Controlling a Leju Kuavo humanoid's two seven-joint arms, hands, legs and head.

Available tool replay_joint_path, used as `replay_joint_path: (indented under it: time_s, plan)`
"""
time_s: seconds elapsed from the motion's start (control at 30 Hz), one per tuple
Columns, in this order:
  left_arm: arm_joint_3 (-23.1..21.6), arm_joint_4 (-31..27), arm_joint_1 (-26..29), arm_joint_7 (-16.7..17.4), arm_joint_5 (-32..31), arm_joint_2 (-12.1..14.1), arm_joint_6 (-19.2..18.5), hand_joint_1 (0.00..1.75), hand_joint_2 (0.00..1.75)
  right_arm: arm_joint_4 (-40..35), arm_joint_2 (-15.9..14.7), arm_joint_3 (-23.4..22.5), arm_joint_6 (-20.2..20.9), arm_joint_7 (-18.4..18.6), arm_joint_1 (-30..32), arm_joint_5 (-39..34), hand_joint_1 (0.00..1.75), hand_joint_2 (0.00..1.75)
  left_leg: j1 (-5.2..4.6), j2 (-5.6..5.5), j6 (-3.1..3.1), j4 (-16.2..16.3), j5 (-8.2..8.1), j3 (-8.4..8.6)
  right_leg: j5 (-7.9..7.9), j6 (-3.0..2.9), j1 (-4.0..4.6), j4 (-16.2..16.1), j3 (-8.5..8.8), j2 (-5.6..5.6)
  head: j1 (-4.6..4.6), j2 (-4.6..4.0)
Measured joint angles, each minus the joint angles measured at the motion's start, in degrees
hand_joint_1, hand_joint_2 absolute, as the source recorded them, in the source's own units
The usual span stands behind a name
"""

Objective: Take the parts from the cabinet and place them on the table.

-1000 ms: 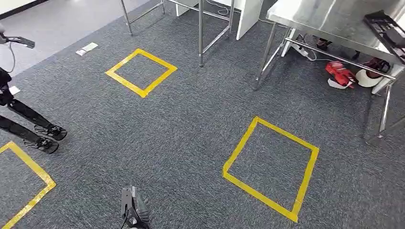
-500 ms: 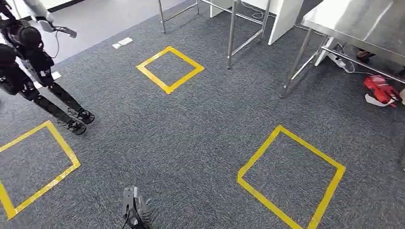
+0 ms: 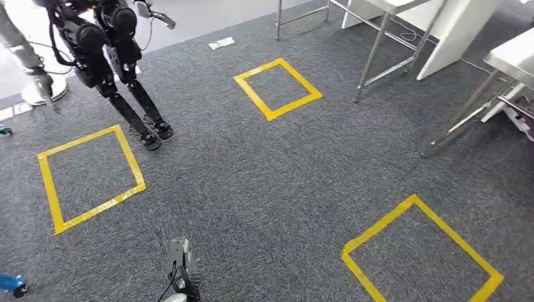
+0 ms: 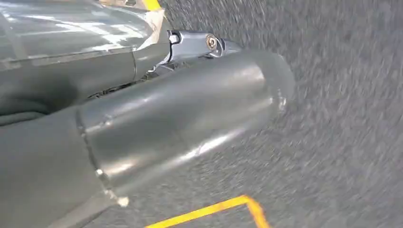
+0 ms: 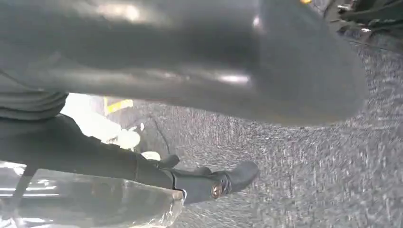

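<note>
Table (image 3: 513,60), steel-topped, is standing at two o'clock on the grey carpet (image 3: 252,189). The left hand (image 3: 181,274) is hanging at six o'clock, and the right hand (image 5: 190,180) is showing blurred. I cannot tell either hand's finger state. Another robot (image 3: 107,56) is standing at ten o'clock beside a yellow tape square (image 3: 88,179).

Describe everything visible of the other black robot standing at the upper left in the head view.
The other robot is a black humanoid, cut off at the frame's top so that no head shows. Bulky rounded upper-leg housings taper into thin dark shins ending in small black feet planted on the grey carpet, just beyond the far corner of a yellow tape square. Cables hang along its body. Nothing else touches it.
</note>
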Motion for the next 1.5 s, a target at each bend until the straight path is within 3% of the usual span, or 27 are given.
replay_joint_path:
  time_s: [0.07,0.1,0.13,0.2,0.27,0.3,0.33,0.37,0.43,0.47,0.53,0.6,0.63,0.67,0.7,0.8,0.83,0.9,0.97,1.03,1.13,1.3,1.33,1.37,1.4,1.43,1.5]
  plan:
    - [0.26,0.00,-0.18,-0.37,0.48,-0.13,0.56,0.00,0.00,0.00,-0.07,0.15,0.35,0.20,-0.02,0.67,0.00,0.00,-0.01,-1.85,-0.04,0.09,-0.01,0.24,4.56,1.07,-0.08,-8.51,3.31,0.48,0.04,0.00]
    - [0.46,0.00,-0.29,-0.52,0.82,-0.26,0.72,0.00,0.00,0.00,-0.07,0.19,0.39,0.17,-0.02,0.96,0.00,0.00,0.00,-2.67,-0.13,0.13,-0.04,0.30,7.00,1.49,-0.32,-13.89,5.43,2.11,0.13,0.00]
    - [0.74,0.00,-0.48,-0.81,1.20,-0.44,1.14,0.00,0.00,0.02,-0.04,0.26,0.48,0.13,0.07,1.22,0.00,0.00,-0.29,-3.42,-0.37,0.38,-0.05,0.18,7.85,1.29,-0.50,-16.27,6.00,4.63,0.18,0.00]
    - [1.22,0.02,-0.62,-1.68,1.98,-0.66,2.86,0.00,0.00,0.09,0.07,0.68,0.68,-0.46,-0.21,2.22,0.00,0.00,-0.58,-4.21,-0.84,0.46,-0.04,-0.18,8.22,-0.07,-0.07,-16.56,6.36,3.39,0.00,0.00]
    - [1.70,0.15,-0.67,-2.23,2.27,-0.59,3.87,0.00,0.00,0.09,0.09,1.25,1.18,-1.07,-0.63,2.93,0.00,0.00,-0.40,-5.18,-1.45,0.23,0.32,-0.43,8.58,-0.77,-0.13,-16.61,6.51,2.18,0.04,0.00]
    - [1.84,0.22,-0.69,-2.29,2.34,-0.59,4.11,0.00,0.00,0.09,0.20,1.44,1.51,-1.22,-0.64,2.93,0.00,0.00,-0.14,-4.42,-1.48,0.74,-0.19,-0.70,8.83,-1.22,-0.86,-16.86,6.61,1.45,0.09,0.00]
    - [1.88,0.24,-0.80,-2.40,2.32,-0.70,4.30,0.00,0.00,0.09,0.18,1.51,1.53,-1.31,-0.65,2.95,0.00,0.00,-0.58,-0.64,-1.79,2.71,-1.73,-1.52,8.79,-2.04,-0.61,-16.90,6.68,0.90,-0.13,0.00]
    - [1.92,0.24,-1.03,-2.40,2.32,-0.76,4.37,0.00,0.00,0.09,0.24,1.55,1.68,-1.46,-0.58,2.95,0.00,0.00,-0.50,1.46,-2.16,6.31,-3.83,-3.27,8.68,-2.56,-0.43,-16.89,6.69,0.15,-0.68,0.00]
    - [1.94,0.28,-1.17,-2.27,2.23,-0.85,4.61,0.00,0.00,0.09,0.50,1.55,2.45,-2.04,-0.50,2.86,0.00,0.00,-0.32,2.53,-2.42,10.58,-5.88,-5.38,8.61,-2.67,-0.26,-16.89,6.70,-0.59,-0.61,0.00]
    - [1.94,0.50,-1.37,-1.72,2.18,-1.05,5.47,0.00,0.00,0.11,0.63,1.55,3.46,-2.27,-0.47,2.53,0.00,0.00,-0.06,2.96,-2.70,15.44,-7.70,-7.84,8.54,-2.75,-0.15,-16.88,6.66,-1.59,-0.63,0.00]
    - [1.99,0.94,-1.56,-1.16,4.55,-1.68,7.70,0.00,0.00,0.11,1.86,1.53,2.57,-0.83,-0.53,2.27,0.00,0.00,0.36,3.44,-3.01,18.43,-7.76,-9.48,8.45,-2.84,-0.05,-16.88,6.68,-3.18,-0.63,0.00]
    - [1.57,1.25,-1.63,-1.24,10.09,-2.41,9.95,0.00,0.00,0.11,3.92,1.53,-1.04,1.67,-0.87,2.12,0.00,0.00,0.61,4.07,-3.10,11.20,-3.42,-5.77,8.32,-2.92,-0.06,-16.87,6.89,-4.56,-0.70,0.00]
    - [0.52,1.33,-1.71,-1.40,12.27,-2.71,10.73,0.00,0.00,0.11,4.59,1.46,-2.81,2.93,-0.94,1.64,0.00,0.00,0.57,5.65,-2.93,5.79,-1.14,-2.72,8.14,-2.76,-0.06,-16.88,7.08,-5.19,-0.68,0.00]
    - [-1.02,1.40,-1.85,-1.53,14.13,-2.97,11.23,0.00,0.00,0.11,5.00,1.38,-4.20,3.96,-0.95,1.51,0.00,0.00,0.40,8.82,-2.72,1.87,-0.58,-0.49,7.92,-2.45,0.15,-16.88,7.32,-5.69,-0.83,0.00]
    - [-2.92,1.44,-2.13,-1.48,16.01,-3.37,11.60,0.00,0.00,0.11,5.31,1.35,-5.46,4.48,-0.86,1.64,0.00,0.00,-0.27,8.71,-2.42,1.09,-0.94,-0.31,7.58,-1.97,0.89,-16.74,7.20,-6.43,-0.86,0.00]
    - [-7.93,1.51,-2.29,-0.07,21.15,-3.74,11.74,0.00,0.00,0.11,5.55,1.38,-9.52,2.63,-0.88,1.99,0.00,0.00,-0.86,6.43,-1.48,0.98,-1.10,-0.67,7.35,-1.21,0.91,-17.26,7.81,-8.46,-0.46,0.00]
    - [-9.56,1.53,-2.37,0.20,22.47,-3.74,11.65,0.00,0.00,0.04,5.68,1.35,-11.09,1.99,-0.97,2.01,0.00,0.00,-0.46,5.47,-0.72,0.25,-0.55,-0.11,6.98,-0.71,1.17,-16.98,7.82,-8.66,-0.55,0.00]
    - [-12.20,1.60,-2.71,0.57,23.67,-3.85,10.73,0.00,0.00,0.07,5.92,1.35,-11.78,1.92,-0.94,2.58,0.00,0.00,-0.17,4.33,0.10,0.06,-0.13,-0.11,4.28,-1.20,0.44,-12.54,6.17,-2.29,-0.26,0.00]
    - [-14.54,1.68,-2.98,0.85,25.27,-4.04,9.42,0.00,0.00,0.11,6.03,1.38,-11.96,1.86,-0.79,3.34,0.00,0.00,-0.19,2.50,0.30,0.06,-0.10,-0.24,0.27,-1.69,0.39,-3.32,1.66,-0.30,-0.06,0.00]
    - [-15.19,1.79,-3.00,0.85,28.34,-4.04,8.57,0.00,0.00,0.13,6.21,1.38,-12.00,1.86,-0.65,3.98,0.00,0.00,-0.32,0.49,0.32,0.09,-0.07,-0.20,-0.55,-1.16,0.50,1.67,-1.23,-0.01,-0.06,0.00]
    - [-15.83,1.97,-3.09,1.62,29.31,-4.04,8.41,0.00,0.00,0.15,6.32,1.42,-11.17,1.86,-0.49,4.39,0.00,0.00,-0.31,-2.08,0.24,0.17,-0.04,0.08,4.69,0.28,0.32,-8.05,2.74,0.52,-0.04,0.00]
    - [-15.89,1.99,-3.11,1.71,29.31,-4.04,8.39,0.00,0.00,0.13,6.32,1.42,-10.97,1.84,-0.50,4.39,0.00,0.00,-0.31,-2.24,0.22,0.19,-0.05,0.09,5.17,0.37,0.26,-9.11,3.18,0.73,-0.04,0.00]
    - [-16.55,2.08,-3.37,2.60,29.18,-4.04,8.19,0.00,0.00,0.20,6.32,1.42,-8.16,1.68,-0.54,4.61,0.00,0.00,-0.20,-3.30,0.00,0.28,-0.07,0.01,8.04,0.78,-0.31,-16.14,5.87,4.32,0.04,0.00]
    - [-17.49,2.36,-3.78,3.26,28.78,-4.00,7.89,0.00,0.00,0.28,6.51,1.55,-5.42,1.22,-0.96,5.05,0.00,0.00,-0.60,-4.65,-0.80,0.32,0.03,-0.24,8.45,-0.58,0.39,-16.56,6.24,3.38,-0.11,0.00]
    - [-17.66,2.58,-3.87,3.17,28.72,-3.69,7.47,0.00,0.00,0.28,6.78,1.73,-4.68,0.68,-0.99,5.59,0.00,0.00,-0.68,-1.66,-1.46,1.48,-0.87,-1.02,9.01,-1.68,-0.30,-16.98,6.58,1.28,-0.13,0.00]
    - [-17.66,2.62,-3.96,2.21,29.05,-3.67,7.34,0.00,0.00,0.28,6.93,1.97,-5.05,0.61,-0.82,5.99,0.00,0.00,-0.53,2.25,-2.12,7.84,-4.76,-4.00,8.83,-2.79,0.00,-17.01,6.57,-0.12,-0.68,0.00]
    - [-17.66,2.62,-3.85,1.86,29.42,-3.67,6.82,0.00,0.00,0.28,6.78,2.10,-5.14,0.63,-0.68,6.12,0.00,0.00,-0.06,2.99,-2.63,17.00,-8.47,-8.62,8.65,-3.01,0.21,-16.99,6.53,-2.06,-0.70,0.00]
